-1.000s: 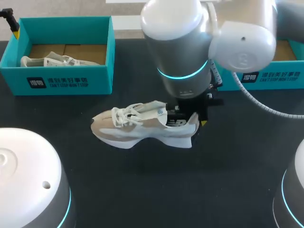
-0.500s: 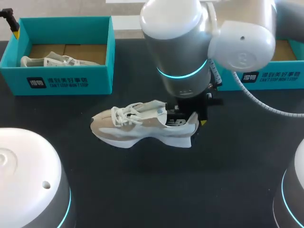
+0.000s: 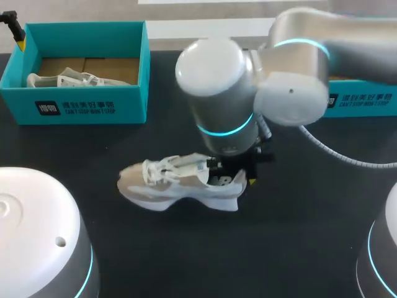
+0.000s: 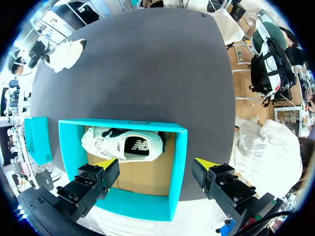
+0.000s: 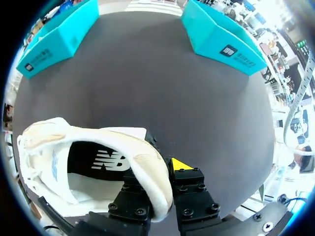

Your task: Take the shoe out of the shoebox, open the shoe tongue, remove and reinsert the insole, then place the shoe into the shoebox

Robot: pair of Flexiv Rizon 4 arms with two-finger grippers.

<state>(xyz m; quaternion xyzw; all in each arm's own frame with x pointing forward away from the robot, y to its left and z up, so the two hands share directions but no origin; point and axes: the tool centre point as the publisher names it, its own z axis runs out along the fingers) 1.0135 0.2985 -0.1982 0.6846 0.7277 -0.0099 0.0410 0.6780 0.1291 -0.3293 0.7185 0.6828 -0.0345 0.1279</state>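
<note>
A white and beige shoe (image 3: 177,184) is held above the black table (image 3: 186,248), toe to the left. My right gripper (image 3: 240,176) is shut on its heel collar. In the right wrist view that gripper (image 5: 155,183) has one finger inside the shoe (image 5: 88,152) and the yellow-tipped one outside, pinching the padded heel edge. My left gripper (image 4: 156,165) hangs open over the teal left shoebox (image 4: 179,162), where a second white shoe (image 4: 123,143) lies. The same shoebox (image 3: 80,102) and the shoe in it (image 3: 68,79) show at the head view's back left.
A second teal shoebox (image 3: 363,99) stands at the back right, partly behind my right arm (image 3: 248,81). Both teal shoeboxes (image 5: 59,34) (image 5: 221,34) lie ahead of the right gripper, across bare black table. The arms' white bases (image 3: 37,236) fill the front corners.
My right arm has moved down, lowering the shoe by its heel toward the table. The left gripper stays open.
</note>
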